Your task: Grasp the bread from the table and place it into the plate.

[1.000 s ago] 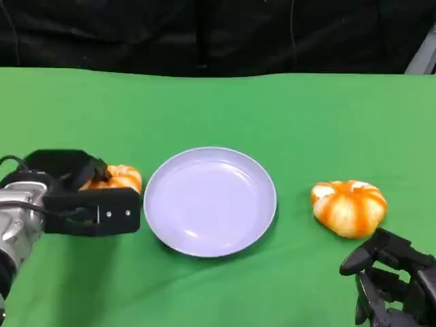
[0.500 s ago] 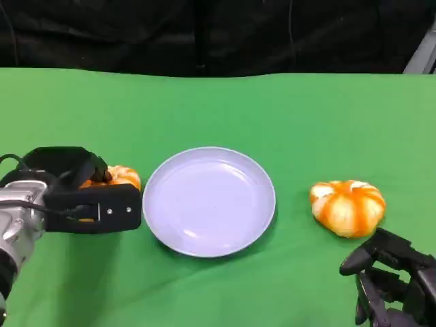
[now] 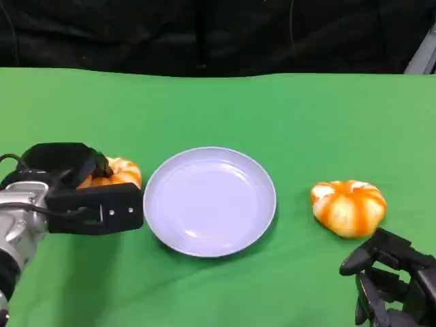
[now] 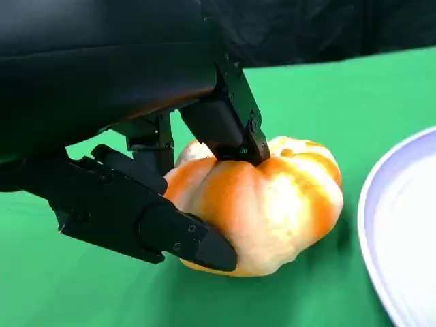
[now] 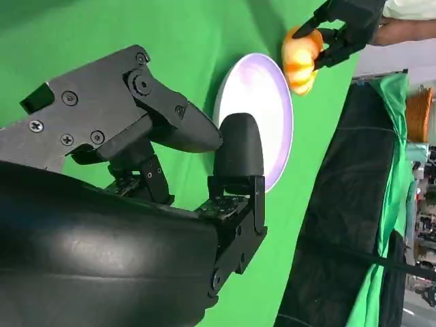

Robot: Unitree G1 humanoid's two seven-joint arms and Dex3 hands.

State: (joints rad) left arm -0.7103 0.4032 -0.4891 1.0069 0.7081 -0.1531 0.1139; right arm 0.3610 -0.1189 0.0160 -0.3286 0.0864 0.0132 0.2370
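- The green cloth-covered table (image 3: 286, 116) carries everything; at its middle sits the round, shallow, pale lilac plate (image 3: 210, 201), with nothing on it.
- The left hand (image 3: 82, 194), at nine o'clock from the plate, is clamped on the orange-and-white pumpkin-shaped bread roll (image 4: 262, 201), fingers (image 4: 146, 221) over its top and under its side.
- That roll lies just beside the plate's rim, low over the cloth; whether it touches the cloth I cannot tell.
- It looks light, soft and easily dented, so a gentle hold across its broad ribbed flanks suits best.
- A second orange-and-white bun (image 3: 348, 207) lies at three o'clock from the plate.
- The right hand (image 3: 392, 283), at five o'clock, holds nothing, fingers loosely curled and apart.
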